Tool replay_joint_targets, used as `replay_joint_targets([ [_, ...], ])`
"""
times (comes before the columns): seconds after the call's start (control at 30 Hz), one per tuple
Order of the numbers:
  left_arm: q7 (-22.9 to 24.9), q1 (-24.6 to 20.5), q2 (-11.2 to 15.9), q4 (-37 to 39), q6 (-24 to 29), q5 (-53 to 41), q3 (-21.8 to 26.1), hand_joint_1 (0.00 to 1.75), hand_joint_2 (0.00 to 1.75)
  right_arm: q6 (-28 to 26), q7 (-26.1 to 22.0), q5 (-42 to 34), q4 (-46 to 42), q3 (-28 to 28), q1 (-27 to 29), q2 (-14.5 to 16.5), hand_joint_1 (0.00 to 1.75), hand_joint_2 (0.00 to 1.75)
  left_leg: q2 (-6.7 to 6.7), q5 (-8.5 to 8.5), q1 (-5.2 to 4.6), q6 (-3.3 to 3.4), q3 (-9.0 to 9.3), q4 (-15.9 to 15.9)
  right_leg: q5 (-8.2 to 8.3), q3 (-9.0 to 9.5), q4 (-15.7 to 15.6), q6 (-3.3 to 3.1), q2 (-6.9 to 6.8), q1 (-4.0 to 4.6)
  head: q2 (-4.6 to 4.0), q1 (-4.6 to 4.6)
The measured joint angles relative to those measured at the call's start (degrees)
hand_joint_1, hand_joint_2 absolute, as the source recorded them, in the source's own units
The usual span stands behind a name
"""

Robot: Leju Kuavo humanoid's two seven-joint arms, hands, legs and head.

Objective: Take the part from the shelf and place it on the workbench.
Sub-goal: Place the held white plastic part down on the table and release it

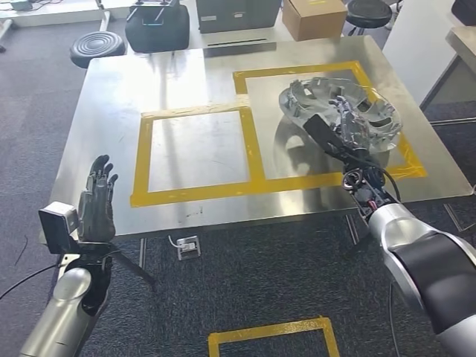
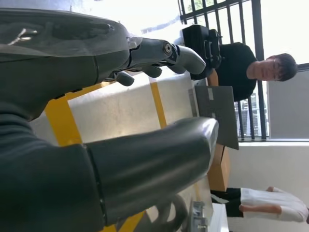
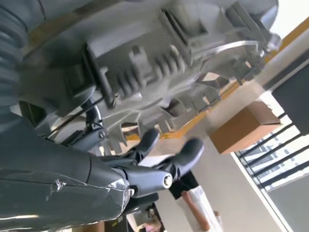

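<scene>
The right hand grips the part over the bench's right yellow square (contact unclear). The left hand is spread, empty. If it lets go too early, the part could tip or slide outside the tape.

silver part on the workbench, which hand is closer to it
Right. The right hand is at the silver part, gripping it inside the right-hand taped square. The left hand hovers open off the workbench's near left edge, far from it.
</scene>
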Motion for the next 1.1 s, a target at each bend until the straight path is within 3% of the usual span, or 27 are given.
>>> replay_joint_targets([
  [0.47, -0.3, -0.07, -0.09, 0.0, -0.67, 0.4, 0.0, 0.0, 1.75, 1.63, -1.06, -0.27, -0.07, 0.34, 0.24, 0.9, 0.0, 0.0, 0.0, -0.12, -0.02, 0.08, 0.02, 0.38, 0.0, 0.3, -0.05, 0.06, -0.04, -0.15, 0.0, 0.06],
  [0.6, -0.47, -0.34, -0.13, 0.05, -0.8, 0.41, 0.0, 0.0, 0.0, 2.32, -1.63, -0.38, -0.09, 0.37, 0.21, 1.06, 0.0, 0.0, 0.0, -0.14, -0.02, 0.1, 0.06, 0.44, 0.0, 0.39, -0.05, 0.07, -0.06, -0.15, 0.0, 0.08],
  [0.73, -1.02, -1.2, -0.22, 0.54, -1.34, 0.63, 0.0, 0.0, 0.0, 5.39, -2.6, -2.21, -0.87, 0.46, 0.17, 1.53, 0.0, 0.0, 0.0, -0.14, -0.02, 0.11, 0.09, 0.48, 0.01, 0.45, -0.05, 0.08, -0.07, -0.15, 0.0, 0.08],
  [0.87, -1.27, -1.71, -0.34, 0.99, -1.9, 1.35, 0.0, 0.0, 0.0, 13.21, -2.28, -11.58, -3.95, 0.21, 0.71, 2.18, 0.0, 0.0, 0.0, -0.14, -0.02, 0.11, 0.12, 0.49, 0.01, 0.5, -0.05, 0.08, -0.07, -0.15, 0.0, 0.1],
  [0.97, -1.22, -1.66, -0.25, 1.03, -1.65, 1.66, 0.0, 0.0, 0.0, 18.33, 1.57, -22.45, -10.76, -0.11, 3.66, 2.53, 0.0, 0.0, -0.03, -0.17, -0.02, 0.15, 0.19, 0.5, -0.01, 0.6, -0.05, 0.09, -0.14, -0.13, 0.0, 0.14],
  [1.1, -1.17, -1.56, 0.03, 1.03, -0.84, 1.67, 0.0, 0.0, 0.0, 19.58, 6.61, -32.17, -22.62, 0.03, 8.65, 2.72, 0.0, 0.0, -0.06, -0.2, -0.01, 0.15, 0.22, 0.49, -0.04, 0.63, -0.06, 0.1, -0.16, -0.12, 0.0, 0.18],
])
